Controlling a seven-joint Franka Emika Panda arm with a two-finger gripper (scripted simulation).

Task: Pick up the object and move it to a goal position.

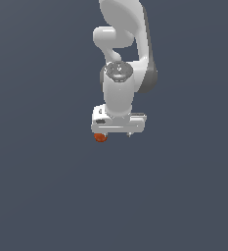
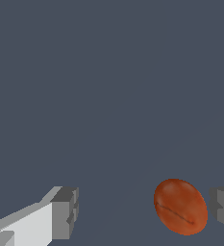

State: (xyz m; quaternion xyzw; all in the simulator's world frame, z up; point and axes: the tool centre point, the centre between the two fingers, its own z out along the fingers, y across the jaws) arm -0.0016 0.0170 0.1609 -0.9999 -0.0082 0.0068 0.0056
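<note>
The object is a small orange-red ball point(image 1: 100, 138), smooth and a little oval in the wrist view point(image 2: 180, 206). In the exterior view it peeks out under the white hand, at the hand's end toward the exterior view's left. My gripper point(image 1: 115, 134) is open, pointing down over the ball. In the wrist view the gripper point(image 2: 144, 211) has its two grey fingertips point(image 2: 65, 214) wide apart, with the ball between them. The ball lies close to one fingertip with a thin gap showing, and far from the other. Nothing is gripped.
A plain dark grey-blue floor point(image 1: 42, 186) fills both views. The white arm point(image 1: 120, 88) rises behind the hand in the exterior view. No goal marker or other object shows.
</note>
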